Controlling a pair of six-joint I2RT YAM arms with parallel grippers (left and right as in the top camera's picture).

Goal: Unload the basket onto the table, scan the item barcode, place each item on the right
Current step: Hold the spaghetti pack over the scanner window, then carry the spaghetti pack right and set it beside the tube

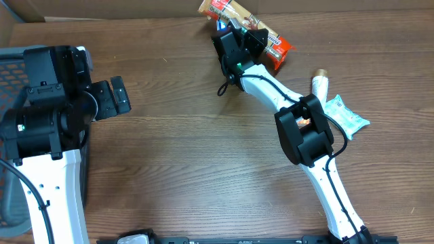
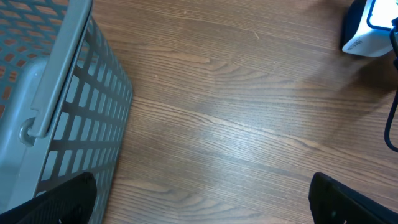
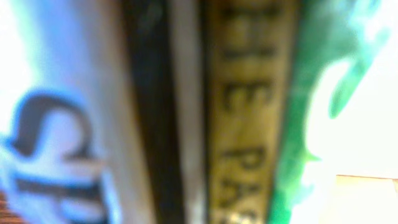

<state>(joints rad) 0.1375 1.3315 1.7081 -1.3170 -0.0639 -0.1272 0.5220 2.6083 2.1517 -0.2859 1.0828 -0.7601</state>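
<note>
Orange snack pack (image 1: 277, 47) at right pincer (image 1: 247, 41) (hold unclear); left pincer (image 2: 205, 200) wide open, empty.

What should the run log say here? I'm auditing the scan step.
left claw: open, empty, beside basket | right claw: over snack packet, grip unclear

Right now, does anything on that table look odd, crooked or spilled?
Nothing looks spilled or broken. One oddity: the right wrist camera shows only a blurred label, too close to read. From overhead, the right tool covers part of the snack packet, which is askew at the far edge of the table.
</note>
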